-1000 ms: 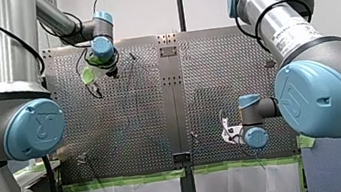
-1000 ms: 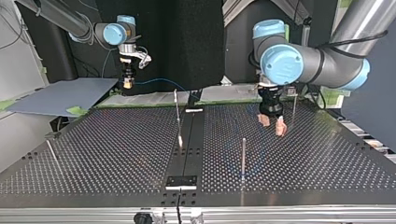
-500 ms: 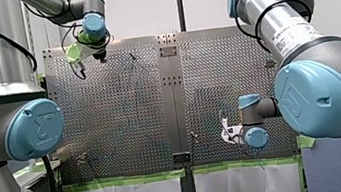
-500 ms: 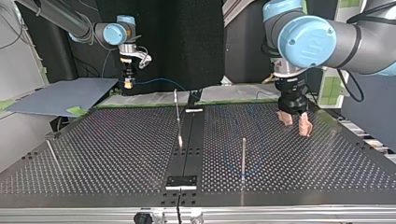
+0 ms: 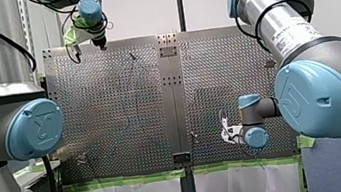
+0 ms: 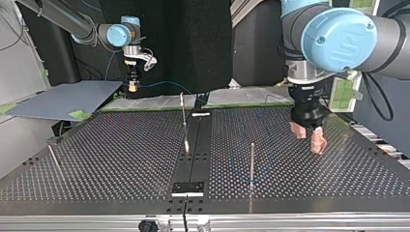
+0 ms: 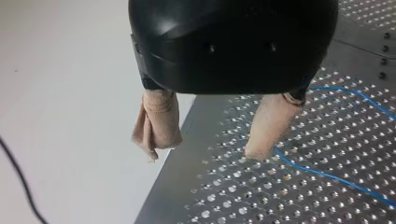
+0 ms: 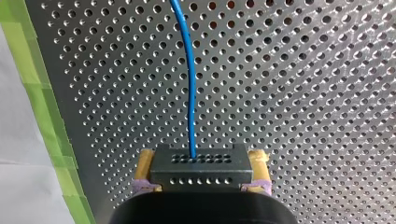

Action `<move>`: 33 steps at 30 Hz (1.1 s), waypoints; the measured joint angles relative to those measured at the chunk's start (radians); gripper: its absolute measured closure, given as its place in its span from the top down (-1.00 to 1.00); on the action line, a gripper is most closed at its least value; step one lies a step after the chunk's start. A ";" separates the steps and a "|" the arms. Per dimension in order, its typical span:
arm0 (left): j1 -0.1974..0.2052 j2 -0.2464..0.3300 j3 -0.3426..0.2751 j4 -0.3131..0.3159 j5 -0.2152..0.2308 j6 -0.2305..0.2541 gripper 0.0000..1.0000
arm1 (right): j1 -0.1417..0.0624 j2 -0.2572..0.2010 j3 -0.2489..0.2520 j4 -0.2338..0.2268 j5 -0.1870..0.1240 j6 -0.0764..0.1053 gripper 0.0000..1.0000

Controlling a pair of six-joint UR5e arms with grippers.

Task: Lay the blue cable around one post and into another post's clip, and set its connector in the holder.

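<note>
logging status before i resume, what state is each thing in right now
my left gripper: open, holding nothing
my right gripper: shut on the connector
connector: held between the pads
blue cable: one end in the connector, further along lying on the table
post: upright

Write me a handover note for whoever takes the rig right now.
Left gripper: open, empty, at the table edge.
Right gripper: shut on the connector, held above the table.
Blue cable: runs from the connector, loose across the table.
Done: connector gripped.
Left: routing the cable into the other post's clip, then seating the connector.
</note>
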State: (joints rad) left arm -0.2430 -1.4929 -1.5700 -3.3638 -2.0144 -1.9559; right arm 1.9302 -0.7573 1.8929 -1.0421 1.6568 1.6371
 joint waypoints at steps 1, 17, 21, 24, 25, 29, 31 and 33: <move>-0.001 -0.010 0.006 -0.005 0.001 0.011 1.00 | 0.000 0.000 0.000 -0.001 0.000 0.000 -0.73; 0.000 -0.069 0.044 -0.032 0.002 0.152 1.00 | 0.000 0.000 -0.001 0.001 0.000 -0.001 -0.73; 0.000 -0.069 0.045 -0.031 0.002 0.186 1.00 | 0.000 0.000 -0.001 0.002 0.000 -0.003 -0.73; 0.000 -0.069 0.051 -0.033 0.001 0.214 1.00 | 0.000 0.000 -0.001 0.002 0.000 -0.003 -0.73; 0.000 -0.069 0.055 -0.033 0.001 0.225 1.00 | 0.000 0.000 -0.001 0.002 0.000 -0.003 -0.73; -0.002 -0.069 0.068 -0.034 0.002 0.259 1.00 | 0.000 0.000 -0.001 0.002 0.000 -0.003 -0.73; -0.005 -0.069 0.072 -0.035 0.006 0.277 1.00 | 0.000 0.000 -0.001 0.002 0.000 -0.003 -0.73; -0.008 -0.068 0.075 -0.039 0.015 0.294 1.00 | 0.000 0.000 -0.001 0.002 0.000 -0.003 -0.73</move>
State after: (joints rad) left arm -0.2506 -1.5611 -1.4953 -3.4023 -1.9996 -1.6615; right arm 1.9306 -0.7574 1.8918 -1.0402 1.6568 1.6340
